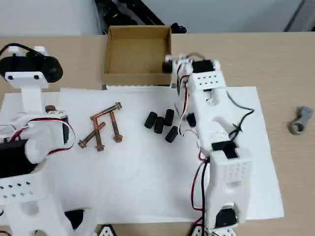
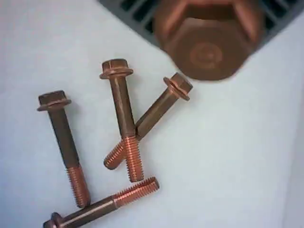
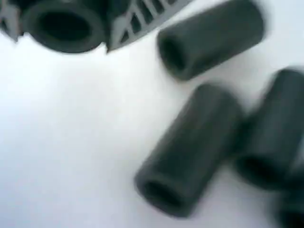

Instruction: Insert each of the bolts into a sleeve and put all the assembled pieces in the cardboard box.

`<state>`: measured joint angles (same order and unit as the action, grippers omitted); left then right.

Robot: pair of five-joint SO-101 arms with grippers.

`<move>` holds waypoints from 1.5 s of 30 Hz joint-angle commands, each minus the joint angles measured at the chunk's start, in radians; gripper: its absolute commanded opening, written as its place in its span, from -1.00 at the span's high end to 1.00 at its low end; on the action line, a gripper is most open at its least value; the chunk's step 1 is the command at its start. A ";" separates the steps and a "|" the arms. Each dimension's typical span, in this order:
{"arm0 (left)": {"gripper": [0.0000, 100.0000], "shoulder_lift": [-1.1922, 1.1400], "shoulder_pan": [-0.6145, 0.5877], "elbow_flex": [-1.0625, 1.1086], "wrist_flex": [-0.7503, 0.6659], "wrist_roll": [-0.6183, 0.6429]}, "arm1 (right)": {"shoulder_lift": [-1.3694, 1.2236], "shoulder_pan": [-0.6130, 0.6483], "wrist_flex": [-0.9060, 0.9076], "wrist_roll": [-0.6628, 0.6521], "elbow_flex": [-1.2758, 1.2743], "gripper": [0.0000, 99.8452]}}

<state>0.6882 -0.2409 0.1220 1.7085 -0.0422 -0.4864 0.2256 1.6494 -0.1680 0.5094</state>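
Observation:
Several copper bolts lie loose on the white paper, left of centre; the left wrist view shows them fanned out and partly crossing. My left gripper hangs left of them, shut on another bolt whose hex head faces the camera. Several black sleeves lie clustered mid-paper and appear close up in the right wrist view. My right gripper sits just right of that cluster, shut on one sleeve with its bore facing the camera. The cardboard box stands open at the back.
The white paper sheet covers the middle of the wooden table, bare toward the front. A small grey part lies on the wood at the far right. Both arms' white bodies stand along the front edge.

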 commanded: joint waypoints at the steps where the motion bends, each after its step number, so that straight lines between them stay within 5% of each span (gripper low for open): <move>1: 0.99 0.029 0.002 -0.008 -0.028 -0.006 | 0.239 0.018 0.016 -0.009 0.057 0.99; 9: 0.99 0.112 0.017 -0.005 -0.063 -0.003 | 0.700 0.030 0.015 -0.003 0.057 0.99; 18: 0.99 0.203 0.218 -0.002 -0.176 -0.002 | 1.130 0.028 0.016 0.005 -0.028 0.99; 24: 0.99 0.203 0.221 -0.002 -0.324 -0.002 | 1.372 0.027 -0.012 0.261 -0.284 1.00; 28: 0.99 0.201 0.222 -0.002 -0.376 0.048 | 1.503 0.028 -0.142 0.393 -0.531 1.00; 34: 0.99 0.201 0.224 -0.002 -0.519 0.196 | 1.658 0.111 -0.466 0.390 -0.942 1.00; 40: 0.99 0.198 0.404 -0.002 -0.663 0.204 | 1.762 0.315 -0.851 0.256 -1.266 1.00; 45: 0.99 0.140 0.539 -0.010 -0.707 0.204 | 1.778 0.357 -0.981 0.229 -1.366 1.00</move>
<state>0.8508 0.2363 0.1220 1.0472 0.1557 1.2720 0.5631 0.7488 0.0775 -0.8485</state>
